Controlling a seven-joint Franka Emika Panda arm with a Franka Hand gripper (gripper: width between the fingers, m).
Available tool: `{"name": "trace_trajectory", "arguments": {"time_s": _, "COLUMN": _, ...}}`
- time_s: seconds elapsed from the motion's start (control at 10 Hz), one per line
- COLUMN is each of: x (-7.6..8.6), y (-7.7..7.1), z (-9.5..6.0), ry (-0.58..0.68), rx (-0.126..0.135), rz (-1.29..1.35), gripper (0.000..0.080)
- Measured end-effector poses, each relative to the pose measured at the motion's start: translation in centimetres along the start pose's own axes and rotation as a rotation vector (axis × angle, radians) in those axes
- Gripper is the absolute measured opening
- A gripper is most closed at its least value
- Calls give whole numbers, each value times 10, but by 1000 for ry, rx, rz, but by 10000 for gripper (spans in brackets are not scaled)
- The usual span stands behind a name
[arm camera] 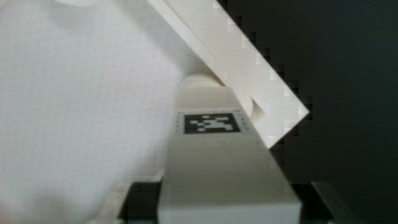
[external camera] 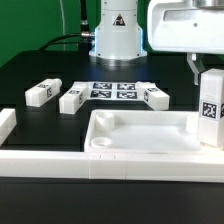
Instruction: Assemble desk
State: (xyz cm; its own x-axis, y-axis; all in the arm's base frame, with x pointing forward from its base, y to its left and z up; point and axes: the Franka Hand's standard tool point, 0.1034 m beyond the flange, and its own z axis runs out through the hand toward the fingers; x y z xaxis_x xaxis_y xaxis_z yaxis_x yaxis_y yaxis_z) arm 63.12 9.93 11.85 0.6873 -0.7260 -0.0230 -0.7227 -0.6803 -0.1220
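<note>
One claw (external camera: pixel 207 72) points down, clamping an upright leg (external camera: pixel 211 112).

Exterior view was bright and evenly lit from overhead. White tray floor was nearly blown out, with weak rim detail and soft shadows inside the tray. Wrist view was soft and low-res. The leg (arm camera: pixel 214 165) was blurred close to the lens, its tag (arm camera: pixel 214 123) smeared, whites washed out.

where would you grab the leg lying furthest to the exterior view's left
Take the leftmost leg at mid-length, from straight above, jaws across its narrow width. It lies flat on the table, its long sides are flat and parallel, and it sits apart from the next leg. The gripper is shut on another leg now.
</note>
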Motion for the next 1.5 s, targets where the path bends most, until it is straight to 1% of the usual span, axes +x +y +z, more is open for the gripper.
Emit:
{"name": "trace_trajectory", "arguments": {"time_s": 0.1, "x": 0, "y": 0, "z": 0, "ry": -1, "rx": 0, "rz": 61, "gripper": 291}}
{"name": "trace_trajectory", "arguments": {"time_s": 0.3, "x": -1, "y": -1, "z": 0, "ry": -2, "rx": 1, "rz": 71, "gripper": 291}}
{"name": "trace_trajectory", "arguments": {"time_s": 0.4, "x": -1, "y": 0, "z": 0, "ry": -2, "rx": 0, "rz": 31, "gripper": 472}}
{"name": "trace_trajectory", "arguments": {"time_s": 0.5, "x": -1, "y": 0, "z": 0, "ry": -3, "rx": -1, "rz": 8, "gripper": 588}}
{"name": "trace_trajectory", "arguments": {"time_s": 0.6, "x": -2, "y": 0, "z": 0, "ry": -4, "rx": -8, "rz": -42, "gripper": 588}}
{"name": "trace_trajectory", "arguments": {"time_s": 0.7, "x": -2, "y": -1, "z": -1, "ry": -7, "rx": -10, "rz": -156, "gripper": 637}}
{"name": "trace_trajectory", "arguments": {"time_s": 0.9, "x": -5, "y": -3, "z": 0, "ry": -10, "rx": -10, "rz": -342, "gripper": 646}}
{"name": "trace_trajectory", "arguments": {"time_s": 1.2, "x": -4, "y": -2, "z": 0, "ry": -12, "rx": -12, "rz": -606, "gripper": 649}}
{"name": "trace_trajectory", "arguments": {"time_s": 1.4, "x": -2, "y": -3, "z": -1, "ry": -7, "rx": -29, "rz": -804, "gripper": 649}}
{"name": "trace_trajectory", "arguments": {"time_s": 1.5, "x": -2, "y": -3, "z": -2, "ry": 1, "rx": -47, "rz": -898, "gripper": 649}}
